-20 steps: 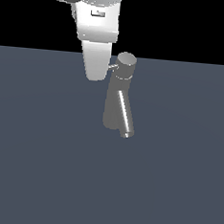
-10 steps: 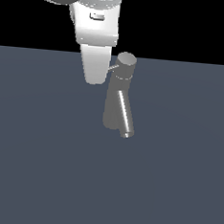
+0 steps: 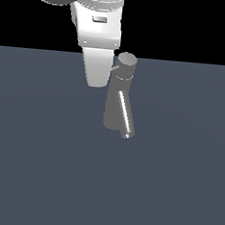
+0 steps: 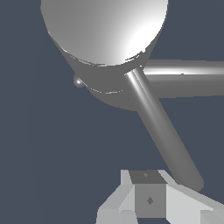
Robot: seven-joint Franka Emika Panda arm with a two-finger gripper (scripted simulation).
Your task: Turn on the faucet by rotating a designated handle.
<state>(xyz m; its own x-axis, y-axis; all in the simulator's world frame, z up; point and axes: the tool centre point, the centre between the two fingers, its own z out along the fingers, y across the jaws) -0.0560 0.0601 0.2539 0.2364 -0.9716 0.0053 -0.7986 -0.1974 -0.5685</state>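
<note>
The faucet (image 3: 119,103) is a grey leaning column with a cylindrical cap (image 3: 126,62) and a slanted spout ending in a bright tip (image 3: 128,134). The handle (image 3: 113,67) is a thin rod sticking out of the cap toward the exterior view's left, where it meets my white hand. My gripper (image 3: 97,80) hangs just beside the cap, and its fingers are not distinguishable there. In the wrist view the cap (image 4: 105,30) fills the upper middle of the frame, the handle (image 4: 162,131) runs diagonally from it, and its free end lies right beside my gripper (image 4: 148,194). The spout (image 4: 188,78) crosses behind.
The faucet stands on a flat dark blue-grey floor (image 3: 41,176) under a black background. My white arm (image 3: 96,16) comes down from above at the exterior view's left of the faucet.
My hand has barely shifted beside the cap. The faucet and its handle look unchanged.
</note>
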